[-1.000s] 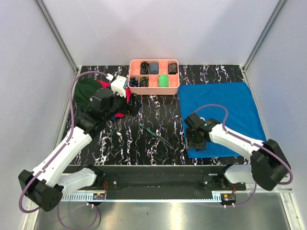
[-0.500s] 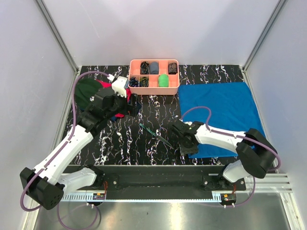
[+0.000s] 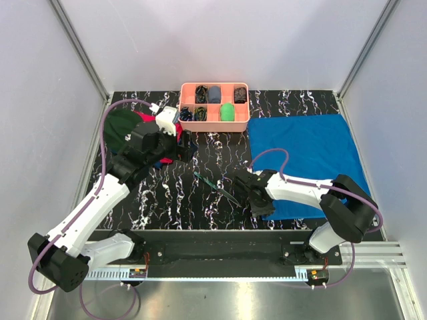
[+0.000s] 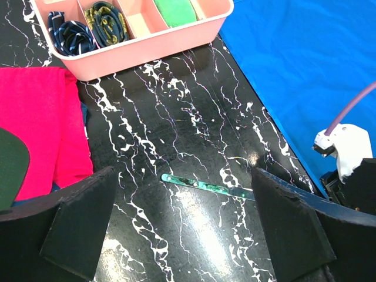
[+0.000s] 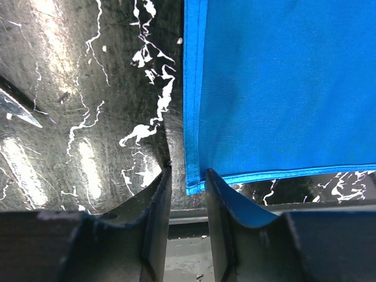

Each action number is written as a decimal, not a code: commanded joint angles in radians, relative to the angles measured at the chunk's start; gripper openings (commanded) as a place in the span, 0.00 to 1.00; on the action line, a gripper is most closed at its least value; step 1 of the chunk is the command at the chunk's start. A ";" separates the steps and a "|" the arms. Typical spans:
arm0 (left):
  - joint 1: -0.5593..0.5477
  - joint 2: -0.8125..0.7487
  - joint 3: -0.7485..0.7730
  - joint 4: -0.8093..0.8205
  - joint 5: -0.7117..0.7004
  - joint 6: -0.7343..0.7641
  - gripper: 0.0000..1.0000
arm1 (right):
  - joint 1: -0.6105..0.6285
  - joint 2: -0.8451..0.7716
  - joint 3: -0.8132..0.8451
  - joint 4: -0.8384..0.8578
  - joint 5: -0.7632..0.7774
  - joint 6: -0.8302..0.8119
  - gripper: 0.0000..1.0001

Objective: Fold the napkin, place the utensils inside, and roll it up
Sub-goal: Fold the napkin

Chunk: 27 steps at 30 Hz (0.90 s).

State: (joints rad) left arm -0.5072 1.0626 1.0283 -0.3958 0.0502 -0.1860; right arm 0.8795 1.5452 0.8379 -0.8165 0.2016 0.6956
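The bright blue napkin [image 3: 303, 157] lies spread flat on the right of the black marbled table. My right gripper [image 3: 260, 203] is down at its near-left corner. In the right wrist view the jaws of the right gripper [image 5: 187, 173] stand narrowly apart with the napkin [image 5: 282, 82] corner between them, and the right finger is against the cloth edge. A slim teal utensil [image 3: 217, 187] lies on the table mid-front, also in the left wrist view [image 4: 205, 185]. My left gripper [image 3: 183, 143] hovers wide open above the table, with nothing between the jaws of the left gripper [image 4: 182, 176].
A pink tray [image 3: 213, 125] with rolled items stands at the back centre. A red cloth [image 3: 148, 119] and a dark green cap [image 3: 120, 130] lie at the back left, under the left arm. The table's front edge runs just in front of the right gripper.
My right gripper has slid left along the napkin's near edge to its near-left corner, and its jaws have narrowed. The left arm has hardly moved.
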 commanded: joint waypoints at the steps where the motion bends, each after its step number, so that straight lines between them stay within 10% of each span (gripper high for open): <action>1: 0.009 -0.004 0.044 0.032 0.031 -0.013 0.99 | 0.016 0.029 0.004 -0.021 0.044 0.033 0.35; 27: 0.010 -0.053 0.041 0.038 0.010 -0.017 0.99 | 0.073 0.041 0.064 0.152 -0.142 0.002 0.00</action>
State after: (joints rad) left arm -0.5014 1.0370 1.0283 -0.3950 0.0608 -0.1944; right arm 0.9031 1.5768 0.8616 -0.8276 0.1658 0.7071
